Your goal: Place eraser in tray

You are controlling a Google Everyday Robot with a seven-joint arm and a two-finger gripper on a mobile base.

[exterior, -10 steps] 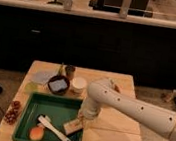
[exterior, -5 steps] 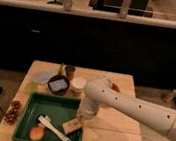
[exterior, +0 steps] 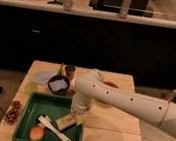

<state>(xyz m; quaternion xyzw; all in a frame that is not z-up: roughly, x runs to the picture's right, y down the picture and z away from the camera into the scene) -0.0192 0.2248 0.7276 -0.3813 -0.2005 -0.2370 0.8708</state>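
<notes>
The green tray [exterior: 36, 105] lies at the front left of the wooden table. The eraser [exterior: 65, 122], a tan block with a darker top, is held by my gripper above the tray's right side. My gripper [exterior: 77, 115] hangs at the end of the white arm, just above and right of the eraser, over the tray's right rim. A long white utensil [exterior: 57, 132] and a round orange ball-like thing [exterior: 36, 134] lie in the tray.
A dark bowl with blue contents [exterior: 59, 84] stands just behind the tray, with a small cup [exterior: 70, 71] behind it. An orange bowl [exterior: 111, 84] is partly hidden behind my arm. A bunch of dark red grapes [exterior: 12, 112] lies at the table's left edge.
My arm and gripper have shifted a little to the left over the tray. The eraser has shifted slightly left as well.
</notes>
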